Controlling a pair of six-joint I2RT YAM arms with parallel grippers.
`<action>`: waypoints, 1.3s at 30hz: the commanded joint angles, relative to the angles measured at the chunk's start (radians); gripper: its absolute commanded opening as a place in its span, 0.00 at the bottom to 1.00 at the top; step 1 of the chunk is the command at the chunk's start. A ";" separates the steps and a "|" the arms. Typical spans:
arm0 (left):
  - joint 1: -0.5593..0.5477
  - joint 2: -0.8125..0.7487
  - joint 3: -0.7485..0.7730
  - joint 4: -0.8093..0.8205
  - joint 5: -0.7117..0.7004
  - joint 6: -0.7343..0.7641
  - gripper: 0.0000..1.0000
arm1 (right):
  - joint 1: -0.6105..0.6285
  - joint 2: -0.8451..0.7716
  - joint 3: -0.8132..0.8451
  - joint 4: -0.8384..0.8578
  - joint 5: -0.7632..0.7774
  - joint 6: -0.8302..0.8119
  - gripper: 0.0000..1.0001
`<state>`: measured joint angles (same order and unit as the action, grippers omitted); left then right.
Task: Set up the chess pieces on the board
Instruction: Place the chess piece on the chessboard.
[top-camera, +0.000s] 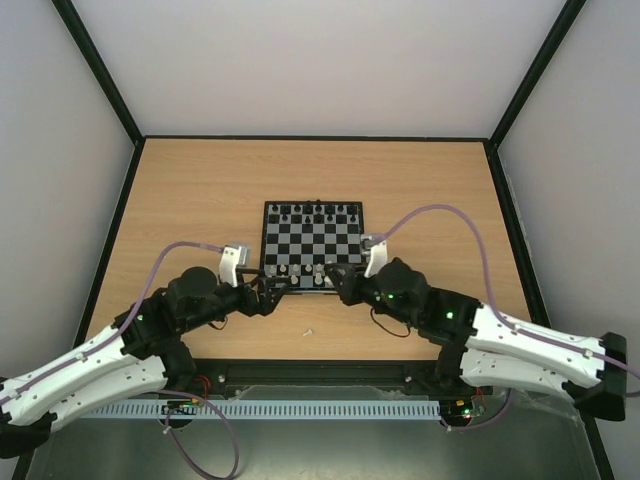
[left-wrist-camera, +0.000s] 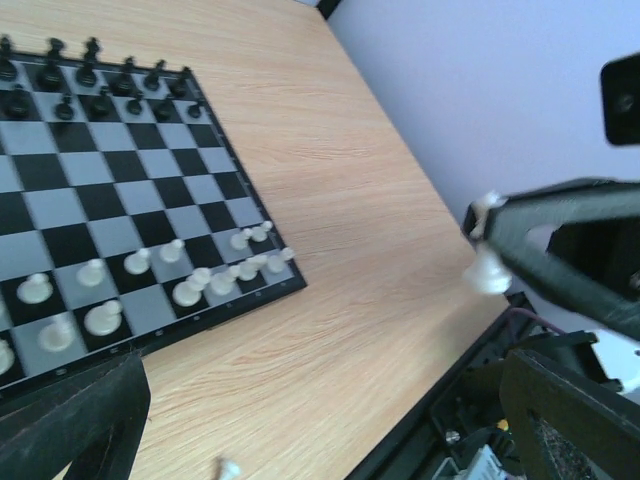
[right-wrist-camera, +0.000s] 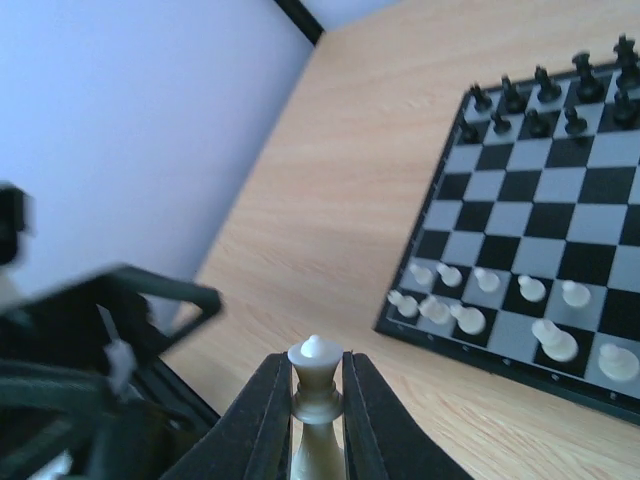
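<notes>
In the top view, the near row of the board (top-camera: 312, 240) was partly hidden behind the left gripper (top-camera: 275, 285) and right gripper (top-camera: 335, 275) at lower centre. The white pieces (top-camera: 300, 270) there were too small to tell by kind. A white speck (top-camera: 308, 330) on the table (top-camera: 200, 200), below centre, was too small to name. In the left wrist view, the board's left side was cut off by the frame. Its lower left corner sat behind the left gripper's dark finger (left-wrist-camera: 75, 420). A small white piece (left-wrist-camera: 227, 468) was cut by the bottom edge, and the right gripper at the right was blurred. In the right wrist view, the cream piece (right-wrist-camera: 316, 385) between the fingers lost its base to the bottom edge. The board was cut off by the right edge, and the left arm (right-wrist-camera: 90, 400) at lower left was a dark blur
</notes>
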<state>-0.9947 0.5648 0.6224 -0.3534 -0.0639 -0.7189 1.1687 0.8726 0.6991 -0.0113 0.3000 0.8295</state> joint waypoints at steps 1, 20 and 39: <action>-0.005 0.024 -0.075 0.276 0.105 -0.043 0.99 | -0.016 -0.097 -0.009 0.079 0.047 0.112 0.15; -0.009 0.165 -0.265 1.066 0.274 -0.344 0.99 | -0.017 -0.148 -0.147 0.374 0.026 0.229 0.13; -0.010 0.170 -0.291 1.076 0.238 -0.353 0.72 | -0.017 -0.019 -0.150 0.573 -0.068 0.250 0.12</action>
<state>-1.0008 0.7376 0.3408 0.6697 0.1822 -1.0809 1.1557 0.8528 0.5484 0.4751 0.2321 1.0744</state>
